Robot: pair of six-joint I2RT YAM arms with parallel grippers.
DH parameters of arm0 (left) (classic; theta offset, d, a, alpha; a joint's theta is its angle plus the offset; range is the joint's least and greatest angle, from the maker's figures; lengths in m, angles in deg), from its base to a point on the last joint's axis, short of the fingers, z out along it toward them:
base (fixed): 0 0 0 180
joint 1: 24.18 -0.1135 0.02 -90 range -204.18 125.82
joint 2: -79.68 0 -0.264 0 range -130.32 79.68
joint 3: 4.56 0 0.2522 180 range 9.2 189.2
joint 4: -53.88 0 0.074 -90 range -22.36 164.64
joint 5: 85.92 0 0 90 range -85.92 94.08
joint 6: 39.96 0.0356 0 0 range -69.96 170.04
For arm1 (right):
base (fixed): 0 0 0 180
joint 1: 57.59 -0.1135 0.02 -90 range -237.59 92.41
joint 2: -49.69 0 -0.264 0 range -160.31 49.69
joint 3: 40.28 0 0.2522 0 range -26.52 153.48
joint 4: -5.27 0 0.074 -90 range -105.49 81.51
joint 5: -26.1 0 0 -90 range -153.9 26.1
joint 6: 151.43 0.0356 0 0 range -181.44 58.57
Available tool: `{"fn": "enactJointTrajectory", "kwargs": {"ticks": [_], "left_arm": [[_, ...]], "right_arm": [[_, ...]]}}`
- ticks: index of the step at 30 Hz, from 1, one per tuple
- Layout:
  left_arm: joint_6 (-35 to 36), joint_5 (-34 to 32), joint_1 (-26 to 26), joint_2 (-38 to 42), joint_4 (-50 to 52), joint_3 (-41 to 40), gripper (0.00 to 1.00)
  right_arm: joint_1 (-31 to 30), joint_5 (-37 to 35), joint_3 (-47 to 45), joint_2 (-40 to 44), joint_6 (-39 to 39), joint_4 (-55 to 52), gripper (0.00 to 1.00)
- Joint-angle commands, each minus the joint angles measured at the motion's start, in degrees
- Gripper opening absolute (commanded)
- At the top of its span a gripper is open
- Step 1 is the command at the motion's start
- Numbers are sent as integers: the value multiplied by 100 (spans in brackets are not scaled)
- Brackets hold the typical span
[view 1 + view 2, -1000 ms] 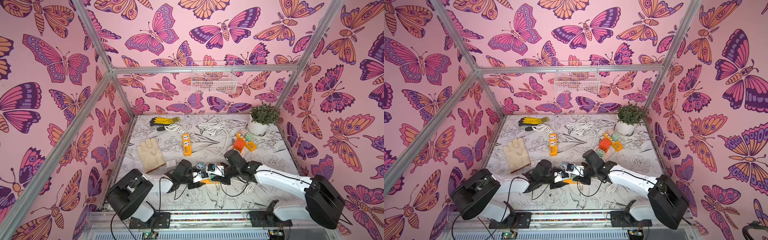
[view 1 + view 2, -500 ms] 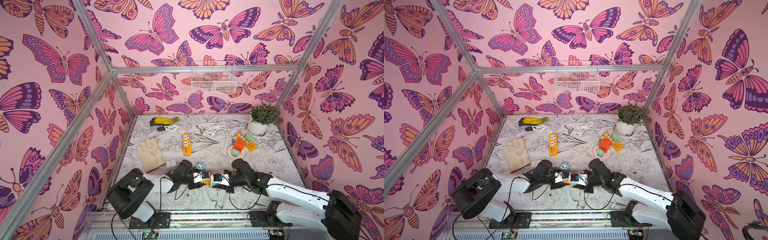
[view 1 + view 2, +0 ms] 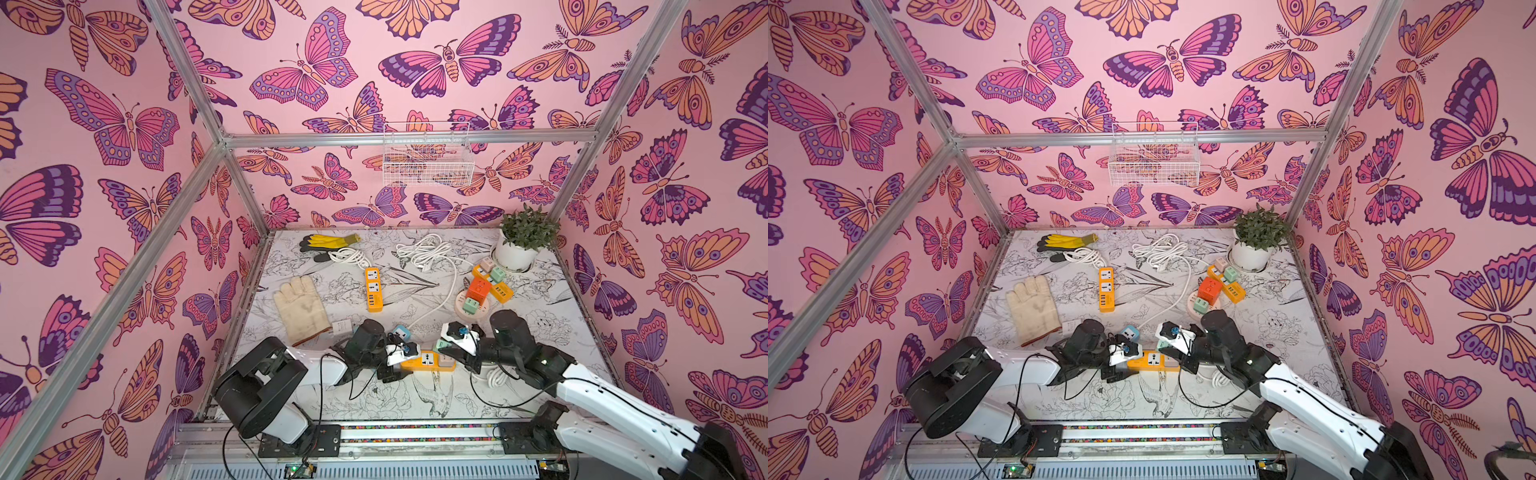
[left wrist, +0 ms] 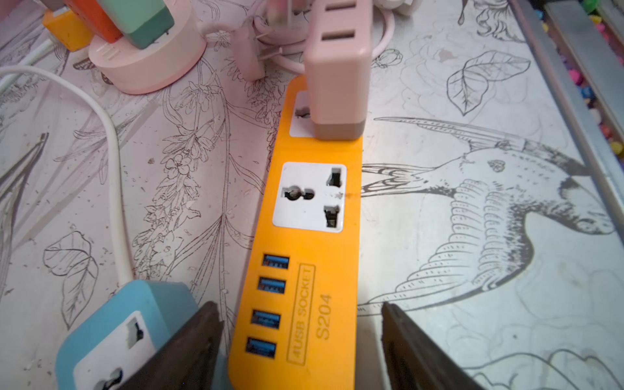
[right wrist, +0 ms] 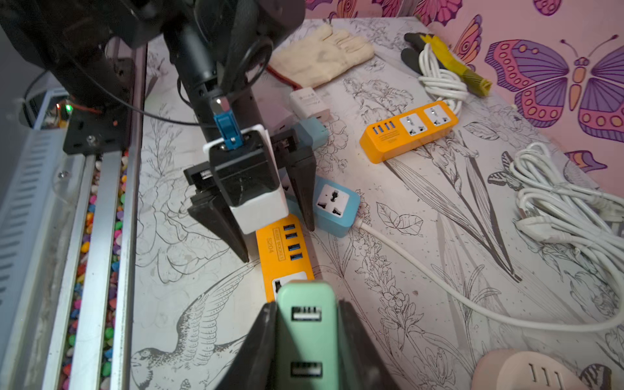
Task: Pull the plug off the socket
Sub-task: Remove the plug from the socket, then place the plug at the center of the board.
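**Right gripper** [image 5: 305, 304] is clamping the mint-green plug [image 5: 304, 341] by its two flat sides and holding it just above the socket end of the orange power strip [image 4: 337, 270]. The prongs are hidden, but the plug is looking clear of the strip.

**Left gripper** [image 4: 299, 305] is standing released, its fingers spread either side of the strip's USB end.

**Pink adapter** [image 4: 337, 67] is sitting in the strip's end socket.

**Handling:** the plug is probably light, rigid and smooth-shelled, so a firm hold low on its flat faces, close to the strip, is serving best.
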Motion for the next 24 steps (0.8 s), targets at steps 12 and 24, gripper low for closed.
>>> {"fn": "enactJointTrajectory", "kwargs": {"ticks": [12, 24], "left_arm": [[-4488, -2137, -654, 3633, 1204, 238, 100], [-6590, -1777, -1561, 5137, 2163, 516, 99]], "right_arm": [[737, 708, -342, 510, 2737, 1663, 19], [339, 924, 848, -2279, 4485, 3381, 18]]}}
